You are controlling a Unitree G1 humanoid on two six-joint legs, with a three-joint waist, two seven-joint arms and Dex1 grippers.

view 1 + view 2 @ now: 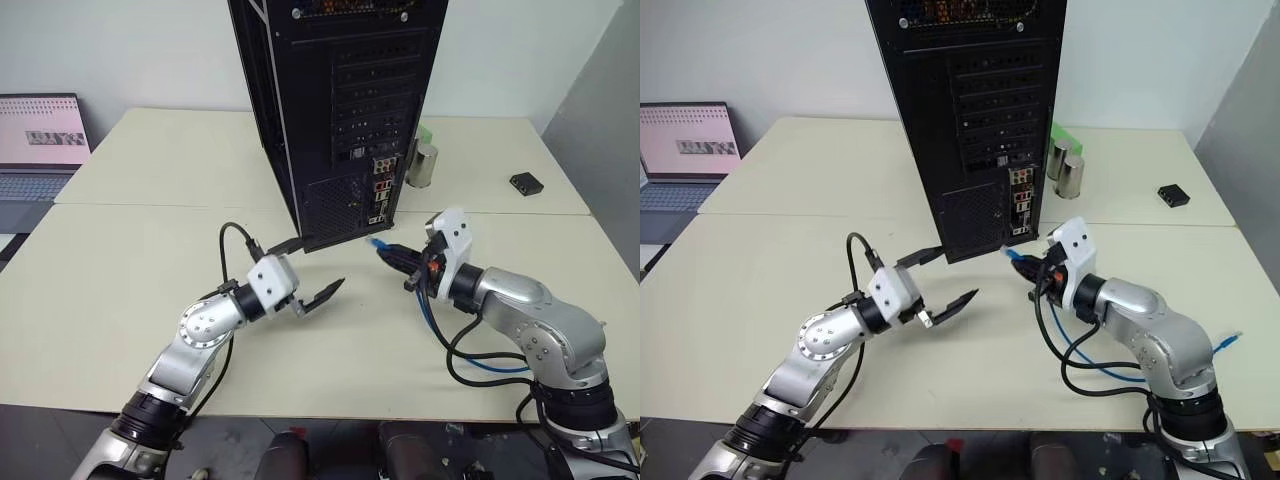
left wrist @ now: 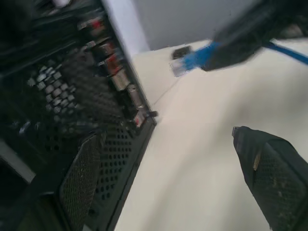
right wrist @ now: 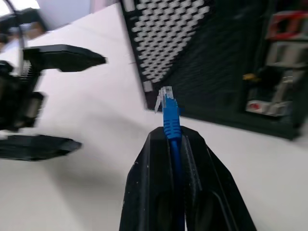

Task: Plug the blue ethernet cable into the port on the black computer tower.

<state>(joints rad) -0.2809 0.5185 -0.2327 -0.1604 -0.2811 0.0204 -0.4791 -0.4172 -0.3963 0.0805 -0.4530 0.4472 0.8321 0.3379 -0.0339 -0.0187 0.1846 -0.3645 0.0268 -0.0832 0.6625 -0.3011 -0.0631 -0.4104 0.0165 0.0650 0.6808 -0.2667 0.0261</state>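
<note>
The black computer tower (image 1: 330,100) stands upright mid-table, its rear panel facing me. The port lies somewhere in the narrow connector strip (image 1: 381,190) low on that panel; I cannot pick it out. My right gripper (image 1: 398,258) is shut on the blue ethernet cable (image 1: 488,366) just behind its clear plug (image 3: 165,98). The plug points at the tower's lower rear corner, a short gap away. The cable's slack loops on the table beside the right arm. My left gripper (image 1: 308,270) is open and empty, just in front of the tower's base, left of the plug.
A laptop (image 1: 40,150) sits open at the far left edge. Two metal cylinders (image 1: 425,165) stand right behind the tower, and a small black box (image 1: 525,183) lies further right. A seam (image 1: 150,205) runs across between two joined tabletops.
</note>
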